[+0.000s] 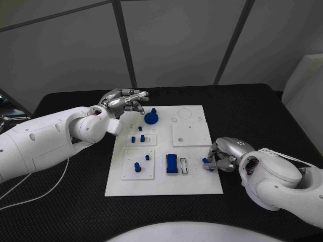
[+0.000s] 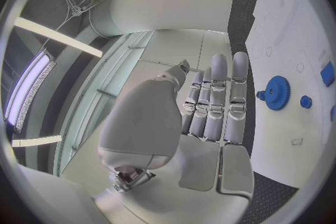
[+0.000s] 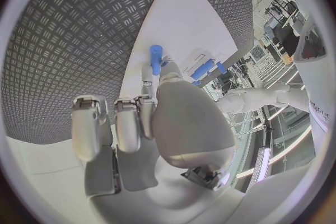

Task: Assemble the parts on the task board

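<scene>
My left hand (image 1: 124, 102) hovering with fingers straight and together, empty, by the board (image 1: 198, 187) far corner, near the blue gear (image 1: 151, 118), my right hand (image 1: 224, 155) pinching a small blue peg (image 1: 205, 161) at the board's right edge

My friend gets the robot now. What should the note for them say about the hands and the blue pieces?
Left hand: open, holds nothing, above the far left corner of the task board, next to the blue gear.
Right hand: at the board's right edge, pinching a small blue peg.
On the board: the gear at the far end, small blue pegs on the left plates, a blue block beside a white slot piece.
Done: several blue pieces appear to stand in place; I cannot tell whether they are fully seated.
Left: place the held peg, probably, then check the rest.
</scene>
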Controlling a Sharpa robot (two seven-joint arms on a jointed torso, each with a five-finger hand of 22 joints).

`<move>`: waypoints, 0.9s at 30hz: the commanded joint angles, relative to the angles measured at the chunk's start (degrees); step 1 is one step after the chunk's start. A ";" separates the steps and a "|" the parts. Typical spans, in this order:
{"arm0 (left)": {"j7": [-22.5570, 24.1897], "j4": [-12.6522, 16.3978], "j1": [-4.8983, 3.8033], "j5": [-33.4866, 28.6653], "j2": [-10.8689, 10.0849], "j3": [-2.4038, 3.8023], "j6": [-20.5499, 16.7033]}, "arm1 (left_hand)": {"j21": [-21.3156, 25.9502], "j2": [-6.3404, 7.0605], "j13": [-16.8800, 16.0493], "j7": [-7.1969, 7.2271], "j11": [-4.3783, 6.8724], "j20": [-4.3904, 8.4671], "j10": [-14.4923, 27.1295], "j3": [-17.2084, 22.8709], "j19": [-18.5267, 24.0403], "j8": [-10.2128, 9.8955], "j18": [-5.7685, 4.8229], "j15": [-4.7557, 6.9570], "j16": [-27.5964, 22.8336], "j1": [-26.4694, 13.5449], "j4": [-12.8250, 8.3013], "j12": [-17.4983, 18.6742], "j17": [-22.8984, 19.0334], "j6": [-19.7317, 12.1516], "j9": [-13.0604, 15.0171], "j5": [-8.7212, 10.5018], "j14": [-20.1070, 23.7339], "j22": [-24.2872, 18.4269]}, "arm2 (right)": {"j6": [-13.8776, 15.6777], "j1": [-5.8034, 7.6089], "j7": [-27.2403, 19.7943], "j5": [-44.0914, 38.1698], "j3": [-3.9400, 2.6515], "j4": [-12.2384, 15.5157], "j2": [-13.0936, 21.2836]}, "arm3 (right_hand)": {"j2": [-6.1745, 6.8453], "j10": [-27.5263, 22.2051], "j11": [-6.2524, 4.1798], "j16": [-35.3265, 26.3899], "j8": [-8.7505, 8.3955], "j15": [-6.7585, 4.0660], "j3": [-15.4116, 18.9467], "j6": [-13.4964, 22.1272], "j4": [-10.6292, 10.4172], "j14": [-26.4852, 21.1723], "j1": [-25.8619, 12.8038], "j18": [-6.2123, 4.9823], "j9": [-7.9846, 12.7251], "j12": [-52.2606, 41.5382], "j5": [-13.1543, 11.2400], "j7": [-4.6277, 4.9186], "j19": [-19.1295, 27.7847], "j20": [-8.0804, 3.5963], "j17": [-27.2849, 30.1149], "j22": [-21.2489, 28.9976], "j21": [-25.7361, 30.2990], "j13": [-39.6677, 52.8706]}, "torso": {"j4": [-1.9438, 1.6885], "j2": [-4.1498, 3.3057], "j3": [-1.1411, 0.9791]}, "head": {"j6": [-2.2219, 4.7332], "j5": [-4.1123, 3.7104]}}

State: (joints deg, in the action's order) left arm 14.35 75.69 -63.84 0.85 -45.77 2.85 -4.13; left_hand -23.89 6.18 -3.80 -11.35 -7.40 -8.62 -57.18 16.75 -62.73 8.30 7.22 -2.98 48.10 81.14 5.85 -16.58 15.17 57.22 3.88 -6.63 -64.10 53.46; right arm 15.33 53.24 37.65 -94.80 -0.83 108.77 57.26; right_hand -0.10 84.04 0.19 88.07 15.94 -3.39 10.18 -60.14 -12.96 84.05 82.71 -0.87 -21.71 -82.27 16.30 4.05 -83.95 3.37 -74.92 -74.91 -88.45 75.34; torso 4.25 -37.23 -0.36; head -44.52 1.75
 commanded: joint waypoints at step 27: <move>0.09 0.23 -0.07 0.41 -0.33 0.04 0.85 | 0.16 -0.38 -0.06 0.10 -0.10 0.06 0.45 -0.07 0.49 0.23 3.17 0.06 -0.37 0.04 -0.40 -0.21 -0.06 -0.34 -0.02 -0.05 0.36 -0.06 | 4.28 -0.41 0.88 6.93 1.20 3.25 1.19 | -1.24 2.14 -0.68 0.24 -3.05 -0.57 -7.21 -1.77 1.76 5.27 2.80 0.39 0.41 1.76 4.24 -0.12 -4.78 -0.76 -11.97 -14.00 -0.01 8.29 | -0.07 0.08 0.05 | -0.08 0.13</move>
State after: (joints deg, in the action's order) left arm 14.26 75.80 -63.83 0.99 -46.12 2.85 -3.96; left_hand -23.89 6.18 -3.80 -11.35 -7.40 -8.62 -57.18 16.75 -62.73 8.31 7.22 -2.97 48.10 81.14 5.85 -16.58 15.18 57.22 3.88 -6.63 -64.10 53.47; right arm 15.48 53.05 37.99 -95.57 0.15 111.73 58.36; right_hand -0.34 83.92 -0.10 88.36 13.08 -3.58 3.29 -61.50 -11.17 83.83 85.06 -0.86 -21.13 -80.70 20.30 4.05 -83.97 2.97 -74.91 -74.90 -88.47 77.60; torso 4.31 -37.17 -0.36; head -44.60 1.97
